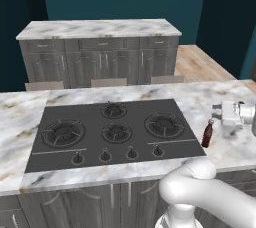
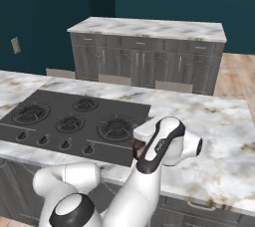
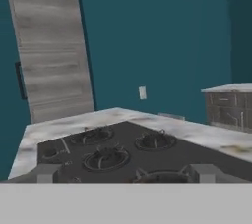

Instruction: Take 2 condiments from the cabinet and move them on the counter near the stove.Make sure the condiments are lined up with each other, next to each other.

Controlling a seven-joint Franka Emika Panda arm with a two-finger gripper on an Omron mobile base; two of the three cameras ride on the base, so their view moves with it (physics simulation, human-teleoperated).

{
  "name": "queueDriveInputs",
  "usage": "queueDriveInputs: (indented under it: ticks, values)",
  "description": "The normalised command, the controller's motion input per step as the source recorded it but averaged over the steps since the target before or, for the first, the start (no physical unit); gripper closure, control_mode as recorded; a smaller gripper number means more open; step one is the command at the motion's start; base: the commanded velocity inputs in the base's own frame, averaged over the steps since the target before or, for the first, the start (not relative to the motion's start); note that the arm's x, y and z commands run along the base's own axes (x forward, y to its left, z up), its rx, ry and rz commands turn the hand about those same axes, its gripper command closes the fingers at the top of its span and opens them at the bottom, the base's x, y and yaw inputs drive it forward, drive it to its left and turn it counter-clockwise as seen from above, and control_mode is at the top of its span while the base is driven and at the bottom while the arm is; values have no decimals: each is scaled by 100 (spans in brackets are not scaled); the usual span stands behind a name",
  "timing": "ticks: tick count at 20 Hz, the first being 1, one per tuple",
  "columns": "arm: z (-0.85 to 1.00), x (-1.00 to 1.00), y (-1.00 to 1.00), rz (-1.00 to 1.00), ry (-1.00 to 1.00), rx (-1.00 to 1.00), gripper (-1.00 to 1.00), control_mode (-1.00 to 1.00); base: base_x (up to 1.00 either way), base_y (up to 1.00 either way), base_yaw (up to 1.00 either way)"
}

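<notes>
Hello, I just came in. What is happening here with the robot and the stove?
The robot arm is working at the counter right of the stove. A small dark bottle stands upright on the counter beside the stove. The open end effector is just above and to the right of it, holding nothing. I see no second condiment on the counter.

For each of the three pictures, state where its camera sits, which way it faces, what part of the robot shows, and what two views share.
Left base view: behind-left, facing the stove; arm lower right, gripper beside the bottle.
Right base view: behind-right, facing the counter; arm lower left.
Hand view: on the hand, looking across the burners toward the teal wall; fingertips at the bottom.
Both base views share the stove and the far cabinets.
</notes>
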Motion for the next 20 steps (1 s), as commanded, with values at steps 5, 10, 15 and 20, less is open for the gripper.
queueDriveInputs:
  ticks: [5,10,15,20]
  values:
    - [62,-22,53,-13,23,-3,-100,-100,0,0,0]
    - [65,-39,61,-45,37,0,-100,-100,0,0,0]
    - [35,-33,76,-44,28,-11,-100,-100,0,0,0]
    - [8,-22,80,-24,21,-27,-100,-100,0,0,0]
